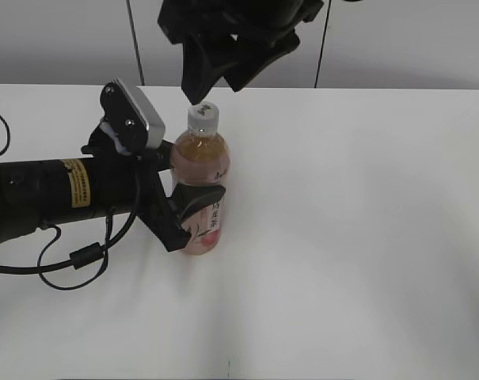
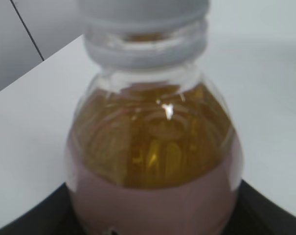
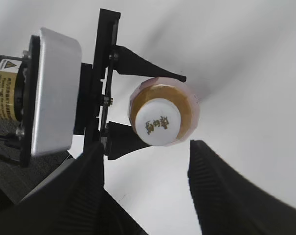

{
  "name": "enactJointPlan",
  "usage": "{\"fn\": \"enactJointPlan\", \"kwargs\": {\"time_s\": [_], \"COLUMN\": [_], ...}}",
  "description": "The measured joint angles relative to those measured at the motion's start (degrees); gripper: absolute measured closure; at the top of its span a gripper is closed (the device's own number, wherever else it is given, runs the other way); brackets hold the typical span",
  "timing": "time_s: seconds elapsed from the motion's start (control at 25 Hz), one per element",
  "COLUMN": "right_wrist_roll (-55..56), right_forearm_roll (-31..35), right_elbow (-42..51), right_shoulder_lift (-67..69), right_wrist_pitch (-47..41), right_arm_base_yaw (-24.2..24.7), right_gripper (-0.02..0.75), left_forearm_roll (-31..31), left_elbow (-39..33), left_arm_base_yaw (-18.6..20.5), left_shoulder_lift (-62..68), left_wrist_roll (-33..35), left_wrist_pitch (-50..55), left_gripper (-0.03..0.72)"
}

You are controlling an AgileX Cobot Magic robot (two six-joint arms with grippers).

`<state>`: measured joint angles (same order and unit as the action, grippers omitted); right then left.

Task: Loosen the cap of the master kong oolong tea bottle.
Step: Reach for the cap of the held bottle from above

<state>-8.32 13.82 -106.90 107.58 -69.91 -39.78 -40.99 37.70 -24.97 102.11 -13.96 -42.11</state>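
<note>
Bottle point(image 1: 201, 186) upright on table point(image 1: 366, 237), clamped mid-body by left gripper point(image 1: 193, 192). Cap point(image 1: 203, 116) straight below right gripper point(image 3: 147, 188), jaws spread wide, apart from it. Bottle axis vertical; calls for straight descent onto cap

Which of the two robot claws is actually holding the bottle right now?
The left gripper, coming in sideways, is clamped around the master kong oolong tea bottle. The right gripper hangs open above the cap, touching nothing.
</note>
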Motion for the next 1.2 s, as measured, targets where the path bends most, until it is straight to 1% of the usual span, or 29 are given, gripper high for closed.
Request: {"fn": "enactJointPlan", "kwargs": {"time_s": [0.44,0.84,1.2], "right_wrist_roll": [2.0,1.26,8.32], "right_forearm_roll": [0.3,-0.06,-1.5], "right_elbow": [-1.53,-1.53,-1.53], "right_shoulder_lift": [1.81,1.81,1.81], "right_wrist_pitch": [0.0,0.0,-0.05], "right_arm_base_yaw": [0.0,0.0,0.0], "right_gripper": [0.32,0.32,0.32], "left_forearm_roll": [-0.85,-0.85,-0.85], "left_elbow": [0.0,0.0,0.0], "left_arm_base_yaw": [0.0,0.0,0.0], "left_shoulder_lift": [-1.87,-1.92,-1.92], "left_wrist_roll": [0.05,0.21,0.21], "left_wrist_pitch": [3.48,3.55,3.55], "left_gripper": [0.268,0.268,0.268]}}
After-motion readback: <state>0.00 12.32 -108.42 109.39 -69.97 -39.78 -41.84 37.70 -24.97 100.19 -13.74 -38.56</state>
